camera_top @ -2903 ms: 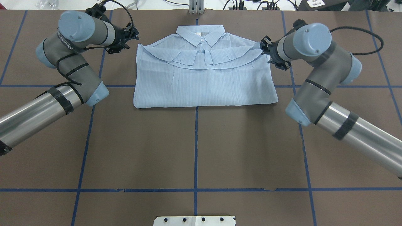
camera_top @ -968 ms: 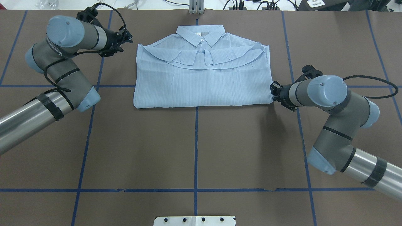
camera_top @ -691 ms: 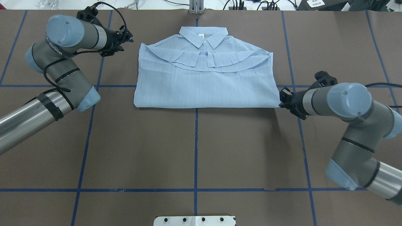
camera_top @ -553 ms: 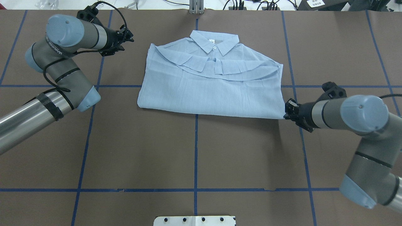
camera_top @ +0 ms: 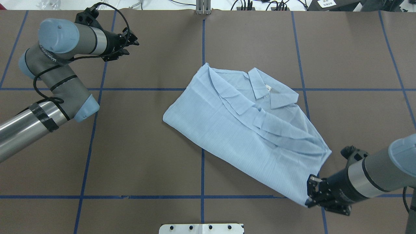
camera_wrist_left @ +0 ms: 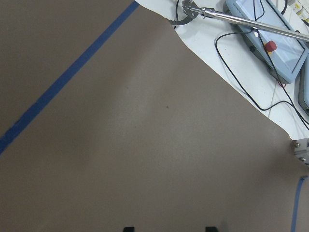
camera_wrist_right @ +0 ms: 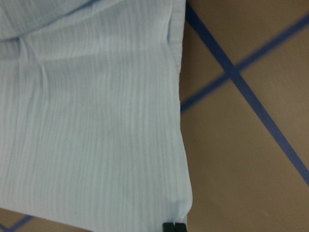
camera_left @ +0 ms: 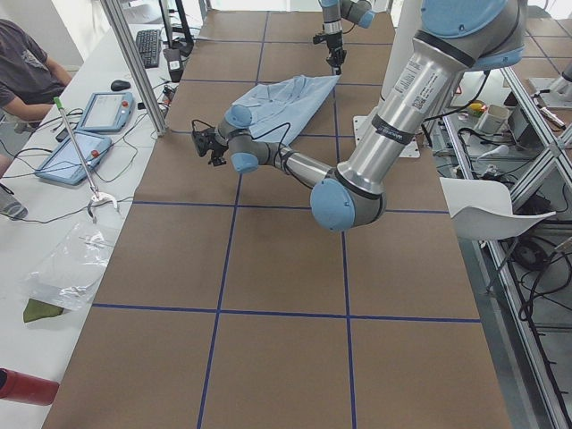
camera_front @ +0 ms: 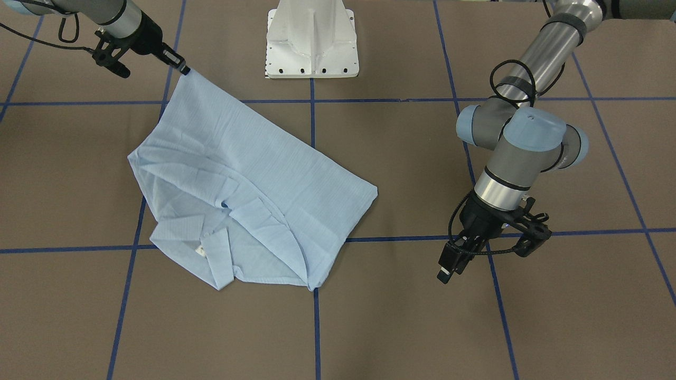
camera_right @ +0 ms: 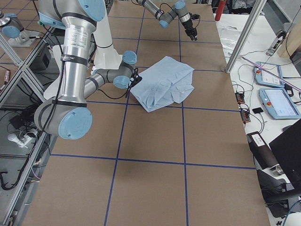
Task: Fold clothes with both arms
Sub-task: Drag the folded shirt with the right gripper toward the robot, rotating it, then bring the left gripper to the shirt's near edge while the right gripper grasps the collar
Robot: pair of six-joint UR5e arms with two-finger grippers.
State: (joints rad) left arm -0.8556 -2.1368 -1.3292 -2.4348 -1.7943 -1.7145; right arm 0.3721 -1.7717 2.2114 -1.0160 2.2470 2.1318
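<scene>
The pale-blue striped shirt [camera_top: 240, 136] lies folded and slanted across the table's middle, collar [camera_top: 271, 91] toward the far right. My right gripper [camera_top: 310, 195] is shut on its near right corner, low at the table's near right. The right wrist view shows the fingertips [camera_wrist_right: 174, 226] pinched on the fabric edge [camera_wrist_right: 96, 121]. From the front, that corner is stretched toward the right gripper [camera_front: 183, 68]. My left gripper [camera_top: 135, 40] hangs open over bare table at the far left, well clear of the shirt [camera_front: 248, 184]. Its two fingertips [camera_wrist_left: 128, 228] stand apart with nothing between them.
The brown table cover carries a grid of blue tape lines [camera_top: 202, 175]. The white pedestal base [camera_front: 311, 42] stands at the robot's edge. Past the far edge are tablets [camera_left: 107, 112], cables, an aluminium post [camera_left: 134, 67] and a seated person [camera_left: 27, 67].
My right gripper went down the shirt's right side, shut on its near right corner and dragged it toward the robot, turning the shirt clockwise. The left arm drew back slightly.
</scene>
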